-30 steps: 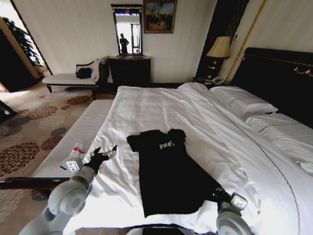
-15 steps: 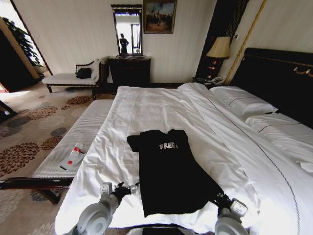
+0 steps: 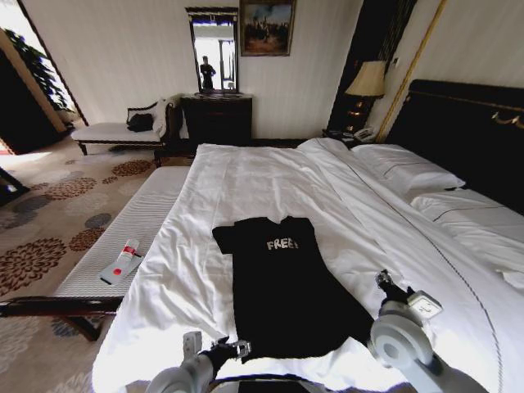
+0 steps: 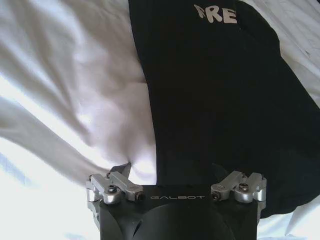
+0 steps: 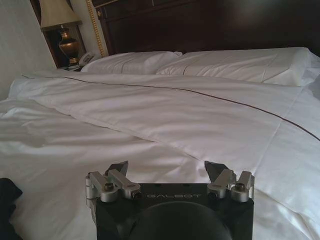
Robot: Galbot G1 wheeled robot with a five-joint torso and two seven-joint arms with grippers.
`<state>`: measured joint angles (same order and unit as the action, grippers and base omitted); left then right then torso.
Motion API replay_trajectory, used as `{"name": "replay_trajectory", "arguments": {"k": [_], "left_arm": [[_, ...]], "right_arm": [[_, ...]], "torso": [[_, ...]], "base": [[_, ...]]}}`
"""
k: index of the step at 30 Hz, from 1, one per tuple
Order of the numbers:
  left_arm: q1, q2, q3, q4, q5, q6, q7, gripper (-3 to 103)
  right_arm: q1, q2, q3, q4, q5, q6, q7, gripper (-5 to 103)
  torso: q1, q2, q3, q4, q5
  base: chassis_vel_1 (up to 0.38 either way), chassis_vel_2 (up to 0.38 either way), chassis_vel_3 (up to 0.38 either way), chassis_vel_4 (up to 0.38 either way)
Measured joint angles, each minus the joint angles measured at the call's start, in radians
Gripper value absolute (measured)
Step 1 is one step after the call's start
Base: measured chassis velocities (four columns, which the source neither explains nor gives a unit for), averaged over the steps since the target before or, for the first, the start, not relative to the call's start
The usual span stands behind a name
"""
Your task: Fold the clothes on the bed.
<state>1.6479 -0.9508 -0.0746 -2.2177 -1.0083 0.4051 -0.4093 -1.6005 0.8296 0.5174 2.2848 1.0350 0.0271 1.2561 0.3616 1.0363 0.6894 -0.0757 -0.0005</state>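
Note:
The black T-shirt (image 3: 286, 282) with white "FREE!" lettering lies flat on the white bed (image 3: 246, 180), collar toward the far side. My left gripper (image 3: 232, 350) hovers at the shirt's near left hem corner. In the left wrist view this gripper (image 4: 175, 172) is open over the hem of the shirt (image 4: 220, 100), one fingertip (image 4: 121, 170) above the white sheet. My right gripper (image 3: 383, 281) hangs open just right of the shirt's lower edge. The right wrist view has it (image 5: 166, 169) above bare duvet, with a scrap of the shirt (image 5: 6, 197) at the side.
A white-cushioned bench (image 3: 139, 221) runs along the bed's left side with a white-and-red tube (image 3: 123, 262) on it. Pillows (image 3: 409, 173) and a dark headboard (image 3: 458, 123) stand at the right. A lamp (image 3: 367, 80), a dresser (image 3: 217, 119) and a chaise (image 3: 115, 131) are at the far wall.
My left gripper swung from beside the bench to the shirt's near left hem. My right gripper rose from the hem's right corner and moved right. The shirt's chest lettering now lies fully uncovered.

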Motion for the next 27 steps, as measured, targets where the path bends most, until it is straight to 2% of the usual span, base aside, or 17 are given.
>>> {"name": "replay_trajectory", "arguments": {"k": [1,2,5,6,7,9,11,14,15,18,19,20,21,23,27], "left_arm": [[-0.003,-0.001,0.001,0.004,0.004,-0.010,0.009,89],[-0.003,-0.001,0.001,0.004,0.004,-0.010,0.009,89],[-0.017,-0.012,0.012,0.021,0.006,-0.024,0.020,74],[-0.020,-0.015,0.016,0.025,0.006,-0.024,0.020,68],[-0.020,-0.015,0.016,0.025,0.006,-0.024,0.020,68],[-0.026,-0.022,0.026,0.033,0.006,-0.025,0.020,57],[-0.026,-0.023,0.027,0.033,0.006,-0.025,0.020,57],[-0.021,-0.022,0.025,0.030,0.006,-0.025,0.021,41],[-0.021,-0.022,0.025,0.030,0.006,-0.025,0.021,41],[-0.010,-0.020,0.016,0.021,0.008,-0.025,0.021,24],[-0.005,-0.020,0.014,0.016,0.011,-0.025,0.021,24],[0.000,-0.021,0.012,0.011,0.014,-0.026,0.021,19],[0.000,-0.021,0.012,0.011,0.014,-0.026,0.021,19],[0.009,-0.025,0.008,0.002,0.020,-0.028,0.021,8],[0.024,-0.029,-0.009,-0.007,0.027,-0.029,0.020,0]], "right_arm": [[0.000,0.003,-0.004,0.000,0.000,-0.002,0.000,89],[0.000,0.003,-0.004,0.000,0.000,-0.002,0.000,89],[0.002,0.010,-0.014,-0.002,0.000,-0.008,0.000,99],[0.002,0.011,-0.015,-0.003,0.000,-0.010,0.000,99],[0.002,0.011,-0.015,-0.003,0.000,-0.010,0.000,99],[0.003,0.012,-0.019,-0.005,-0.001,-0.013,-0.001,100],[0.003,0.013,-0.021,-0.006,-0.001,-0.014,-0.001,100],[0.008,0.019,-0.029,-0.009,-0.004,-0.016,-0.003,100],[0.008,0.019,-0.029,-0.009,-0.004,-0.016,-0.003,100],[0.013,0.025,-0.037,-0.012,-0.006,-0.017,-0.004,100],[0.015,0.026,-0.039,-0.013,-0.007,-0.017,-0.004,100],[0.016,0.027,-0.042,-0.013,-0.009,-0.017,-0.005,100],[0.016,0.027,-0.042,-0.013,-0.009,-0.017,-0.005,100],[0.020,0.027,-0.046,-0.015,-0.010,-0.018,-0.005,100],[0.032,0.028,-0.059,-0.018,-0.011,-0.020,-0.006,100]], "torso": [[0.000,0.000,0.000,0.0000,0.0000],[0.000,0.000,0.000,0.0000,0.0000],[0.000,0.000,0.000,0.0000,0.0001],[0.000,0.000,0.000,0.0001,0.0001],[0.000,0.000,0.000,0.0001,0.0001],[0.000,0.000,0.000,0.0001,0.0000],[0.000,0.000,0.000,0.0001,0.0000],[0.000,0.000,0.000,0.0001,0.0000],[0.000,0.000,0.000,0.0001,0.0000],[0.000,0.000,0.000,0.0001,-0.0001],[0.000,0.000,0.000,0.0001,0.0000],[0.000,0.000,0.000,0.0001,0.0000],[0.000,0.000,0.000,0.0001,0.0000],[0.000,0.000,0.000,0.0001,-0.0001],[0.000,0.000,0.000,0.0001,-0.0001]], "base": [[0.000,0.000,0.000,0.000],[0.000,0.000,0.000,0.000],[0.000,0.000,0.000,0.000],[0.000,0.000,0.000,0.000],[0.000,0.000,0.000,0.000],[0.000,0.000,0.000,0.000],[0.000,0.000,0.000,0.000],[0.000,0.000,0.000,0.000],[0.000,0.000,0.000,0.000],[0.000,0.000,0.000,0.000],[0.000,0.000,0.000,0.000],[0.000,0.000,0.000,0.000],[0.000,0.000,0.000,0.000],[0.000,0.000,0.000,0.000],[0.000,0.000,0.000,0.000]]}}
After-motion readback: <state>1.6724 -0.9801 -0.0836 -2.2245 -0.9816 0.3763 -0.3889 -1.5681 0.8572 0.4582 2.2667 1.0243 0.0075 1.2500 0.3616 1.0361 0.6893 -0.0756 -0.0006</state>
